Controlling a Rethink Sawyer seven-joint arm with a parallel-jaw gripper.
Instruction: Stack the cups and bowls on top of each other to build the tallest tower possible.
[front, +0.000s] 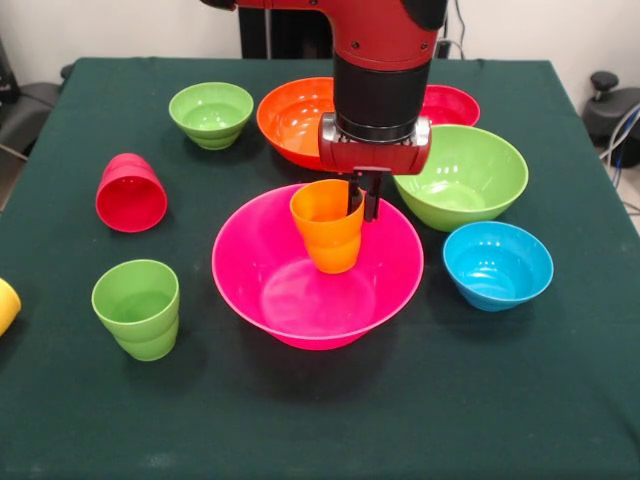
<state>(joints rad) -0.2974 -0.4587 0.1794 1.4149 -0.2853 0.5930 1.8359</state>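
Note:
My gripper (361, 205) is shut on the rim of the orange cup (328, 230), with one finger inside it and one outside. The cup is upright, slightly tilted, inside the very large pink bowl (250, 285) at the table's middle. I cannot tell if it touches the bowl's bottom. The green cup (137, 308) stands upright at the near left. The red cup (130, 193) lies tipped over at the left. The yellow cup (6, 305) shows partly at the left edge. No pile stands in the pink bowl.
The small green bowl (210, 113), large orange bowl (290, 120) and small red bowl (452, 103) sit along the far side, partly behind the arm. The large green bowl (462, 178) and small blue bowl (497, 265) sit right of the pink bowl.

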